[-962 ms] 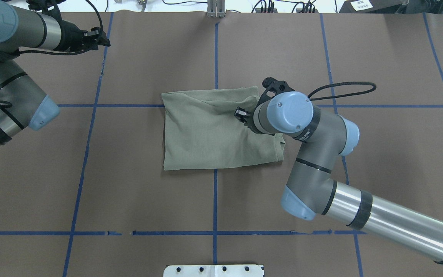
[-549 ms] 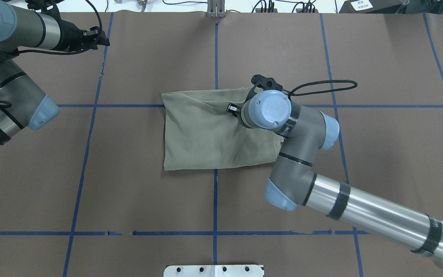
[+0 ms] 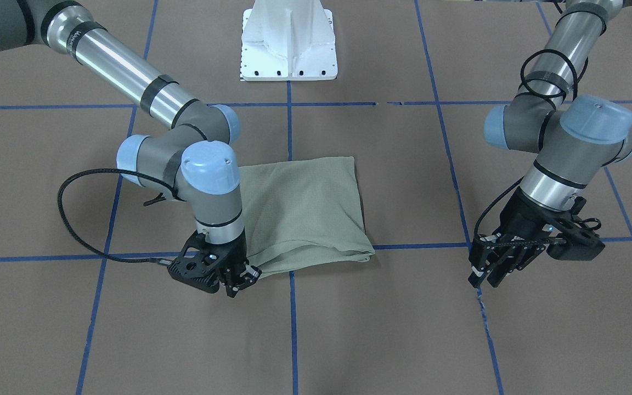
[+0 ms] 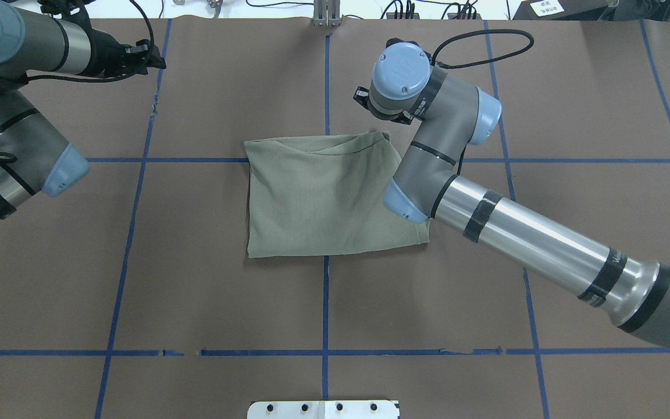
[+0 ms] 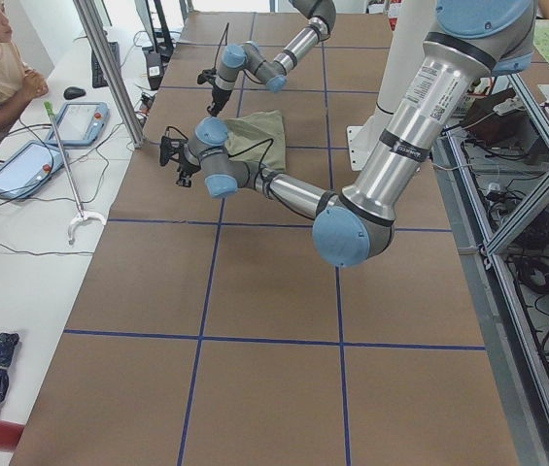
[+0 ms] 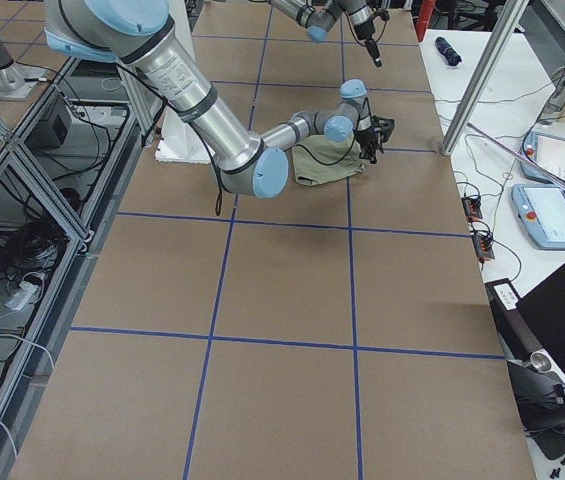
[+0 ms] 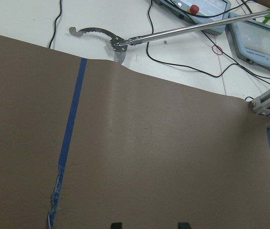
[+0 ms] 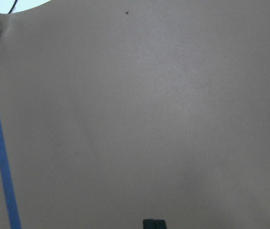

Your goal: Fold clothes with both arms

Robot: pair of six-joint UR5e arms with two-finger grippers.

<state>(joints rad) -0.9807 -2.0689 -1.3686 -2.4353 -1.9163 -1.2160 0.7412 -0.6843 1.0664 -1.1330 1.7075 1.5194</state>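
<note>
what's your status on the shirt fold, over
Left gripper open, aside. Right gripper shut, empty, beside shirt. Shirt lies folded. Right arm overhangs its edge.

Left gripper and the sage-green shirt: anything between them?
Only brown table paper crossed by a blue tape line separates black left gripper from pale sage-green knit shirt; front-facing view.

The table [image 4: 195, 291] is covered with brown paper [image 4: 602, 116], marked into squares by lines of blue tape [image 4: 253, 352]. A folded green shirt [image 4: 317, 198] lies flat near the middle, over a tape crossing. A white base plate [image 4: 323, 409] sits at the robot's edge.
</note>
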